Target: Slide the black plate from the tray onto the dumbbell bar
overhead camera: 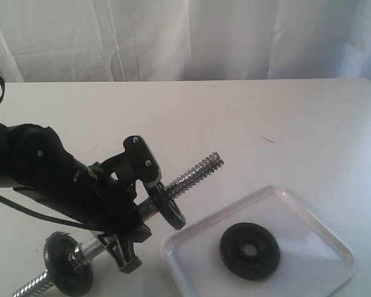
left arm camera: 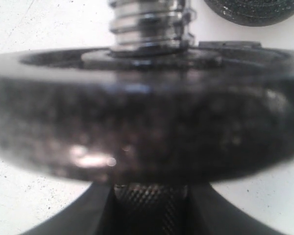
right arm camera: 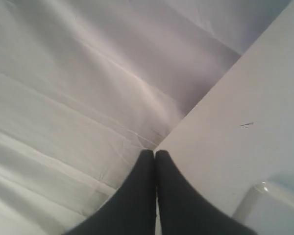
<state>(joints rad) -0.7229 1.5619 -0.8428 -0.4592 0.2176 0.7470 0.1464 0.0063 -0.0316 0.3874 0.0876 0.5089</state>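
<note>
The dumbbell bar (overhead camera: 195, 172) is held tilted above the table, its threaded end pointing toward the back right. My left gripper (overhead camera: 136, 210) is shut on the bar's knurled middle (left arm camera: 150, 198). One black plate (overhead camera: 169, 206) sits on the bar just beyond the fingers and fills the left wrist view (left arm camera: 147, 132), with the threaded end (left arm camera: 149, 24) sticking out past it. A second black plate (overhead camera: 250, 250) lies flat in the white tray (overhead camera: 321, 232); its edge (left arm camera: 255, 12) also shows in the left wrist view. My right gripper (right arm camera: 155, 154) is shut and holds nothing.
A third black disc (overhead camera: 67, 263) sits on the bar's other end at the lower left. A corner of the tray (right arm camera: 274, 205) shows in the right wrist view. The white table (overhead camera: 247, 117) runs back to a white curtain (overhead camera: 191, 37).
</note>
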